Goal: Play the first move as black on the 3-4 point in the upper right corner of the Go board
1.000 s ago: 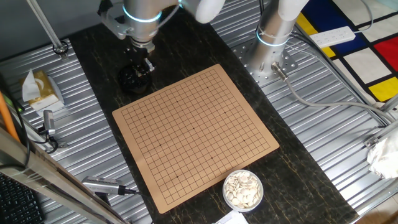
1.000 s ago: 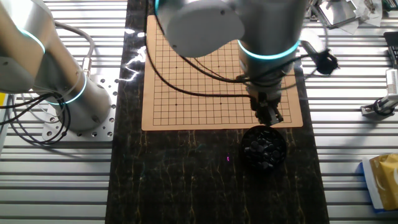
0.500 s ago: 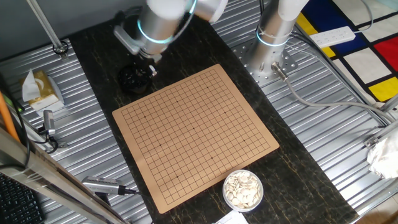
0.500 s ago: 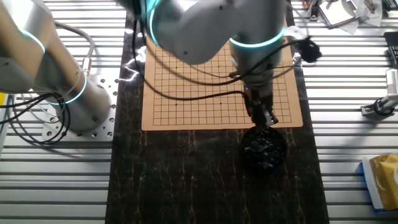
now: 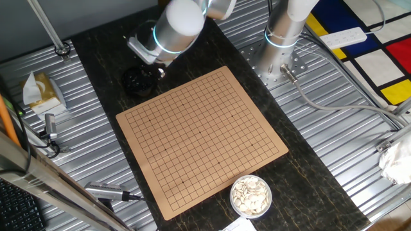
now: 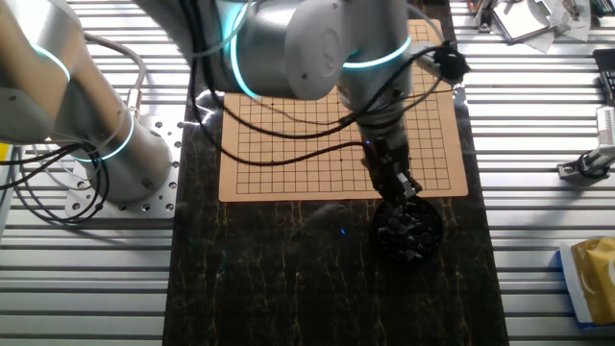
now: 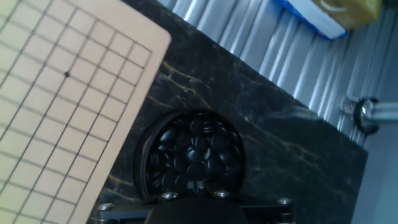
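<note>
The end effector (image 6: 405,187) hangs tilted over the near rim of the bowl of black stones (image 6: 408,231), just off the board's corner. In the hand view its fingers are out of sight below the frame edge, and in both fixed views they are too small and blurred, so I cannot tell whether they are apart, together or clamped on a stone.

The bowl (image 7: 189,163) is round and dark and heaped with glossy black stones (image 7: 196,152); no single stone can be picked out as lifted. It stands on the dark marbled surface (image 7: 273,137), just beside the Go board (image 7: 62,118), at about 6 o'clock from the board's corner in the hand view. In one fixed view the bowl (image 5: 138,81) sits at about 10 o'clock from the board (image 5: 202,138), partly under the arm.

The board carries no stones. Its grid and small star dots show, and the crossing for the 3-4 point lies somewhere in the corner nearest the bowl (image 6: 428,159), bare; I cannot fix it exactly at this size.

A second bowl holding white stones (image 5: 250,196) stands at the board's opposite side, at about 5 o'clock, touching or nearly touching its edge.

No brand, label or writing is readable in any view.
</note>
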`<state>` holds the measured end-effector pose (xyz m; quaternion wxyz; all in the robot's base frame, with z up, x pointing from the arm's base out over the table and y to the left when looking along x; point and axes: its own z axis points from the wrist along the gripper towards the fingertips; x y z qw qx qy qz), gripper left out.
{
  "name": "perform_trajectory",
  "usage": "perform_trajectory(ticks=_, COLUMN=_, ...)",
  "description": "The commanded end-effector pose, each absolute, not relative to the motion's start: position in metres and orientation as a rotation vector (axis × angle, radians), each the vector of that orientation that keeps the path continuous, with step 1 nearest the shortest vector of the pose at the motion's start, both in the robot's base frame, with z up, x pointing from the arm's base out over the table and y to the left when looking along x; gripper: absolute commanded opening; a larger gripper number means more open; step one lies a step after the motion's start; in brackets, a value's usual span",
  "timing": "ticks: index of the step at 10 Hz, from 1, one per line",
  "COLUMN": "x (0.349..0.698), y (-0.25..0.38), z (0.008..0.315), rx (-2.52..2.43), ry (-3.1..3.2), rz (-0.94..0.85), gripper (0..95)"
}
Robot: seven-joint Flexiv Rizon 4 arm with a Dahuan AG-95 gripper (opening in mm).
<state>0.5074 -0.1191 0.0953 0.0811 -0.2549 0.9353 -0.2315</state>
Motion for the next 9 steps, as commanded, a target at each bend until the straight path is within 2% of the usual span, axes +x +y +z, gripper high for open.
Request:
perform_trajectory(ticks=1, x=0.512, y=-0.121, z=0.09, rx=-0.769, ry=2.783, rz=-0.654, gripper=19.0)
perform_trajectory(ticks=9, x=0.53, y=-0.126, z=0.099, rx=-0.771, ry=2.768, rz=-0.667, gripper=19.0)
